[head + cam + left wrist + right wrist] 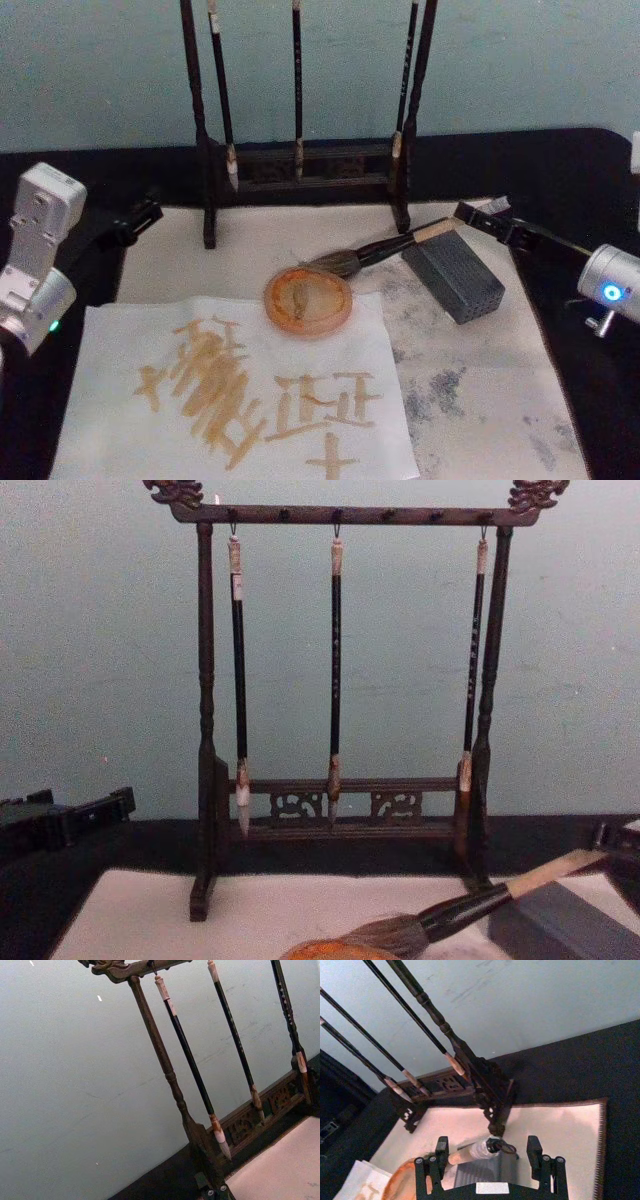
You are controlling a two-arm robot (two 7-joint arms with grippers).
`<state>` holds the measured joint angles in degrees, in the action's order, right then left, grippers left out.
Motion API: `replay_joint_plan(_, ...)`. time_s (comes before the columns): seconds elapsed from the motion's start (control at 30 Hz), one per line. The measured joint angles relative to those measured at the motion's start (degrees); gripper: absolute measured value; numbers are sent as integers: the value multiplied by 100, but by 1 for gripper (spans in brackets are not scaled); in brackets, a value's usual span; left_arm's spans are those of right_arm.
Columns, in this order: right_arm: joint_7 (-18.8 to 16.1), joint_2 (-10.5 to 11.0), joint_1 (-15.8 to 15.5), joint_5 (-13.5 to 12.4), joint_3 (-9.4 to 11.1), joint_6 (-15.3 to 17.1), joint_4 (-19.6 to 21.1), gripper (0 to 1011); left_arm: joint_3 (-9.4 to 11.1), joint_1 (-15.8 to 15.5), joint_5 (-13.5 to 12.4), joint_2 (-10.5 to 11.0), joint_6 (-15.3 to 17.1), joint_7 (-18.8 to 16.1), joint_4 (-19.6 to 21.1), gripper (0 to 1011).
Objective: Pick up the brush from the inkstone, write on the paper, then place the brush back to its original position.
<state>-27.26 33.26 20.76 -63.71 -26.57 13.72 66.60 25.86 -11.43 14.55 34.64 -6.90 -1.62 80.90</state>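
Note:
The brush (385, 250) lies slanted, its tan handle resting on the dark grey rectangular inkstone (455, 275) and its bushy tuft at the rim of a round orange dish (308, 300). In the chest view the brush (480, 905) slopes up to the right. My right gripper (485, 218) is open just behind the handle's end. In the right wrist view its fingertips straddle the white-wrapped end and cord loop (492, 1147) without clamping them. The paper (240, 400), a white sheet with tan strokes, lies at the front left. My left gripper (135, 220) hangs idle at the mat's left edge.
A dark wooden brush stand (300, 165) with three thin black-handled brushes (335, 670) stands at the back of the cream felt mat (480, 400). Grey ink smudges mark the mat's right half. Black tabletop surrounds the mat.

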Motion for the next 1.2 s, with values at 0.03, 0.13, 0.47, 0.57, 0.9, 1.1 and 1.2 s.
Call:
replay_joint_plan(0.03, 32, 16, -18, 13, 10, -2, 32, 1006, 0, 0, 0, 0, 0, 0, 0, 1002)
replay_joint_plan(0.13, 133, 60, -79, 49, 41, -11, 129, 1008, 0, 0, 0, 0, 0, 0, 0, 1002)
replay_joint_plan(0.47, 715, 329, -541, 440, 228, -297, 841, 1006, 0, 0, 0, 0, 0, 0, 0, 1002)
replay_joint_plan(0.57, 876, 398, -674, 629, 269, -430, 1050, 1006, 0, 0, 0, 0, 0, 0, 0, 1000)
replay_joint_plan(0.9, 1539, 665, -1170, 1501, 354, -929, 1909, 1006, 0, 0, 0, 0, 0, 0, 0, 1002)
replay_joint_plan(1.1, 1827, 807, -1422, 2020, 346, -1138, 2352, 1006, 0, 0, 0, 0, 0, 0, 0, 1002)
replay_joint_plan(1.2, 1957, 885, -1573, 2253, 346, -1206, 2597, 1006, 0, 0, 0, 0, 0, 0, 0, 1002)
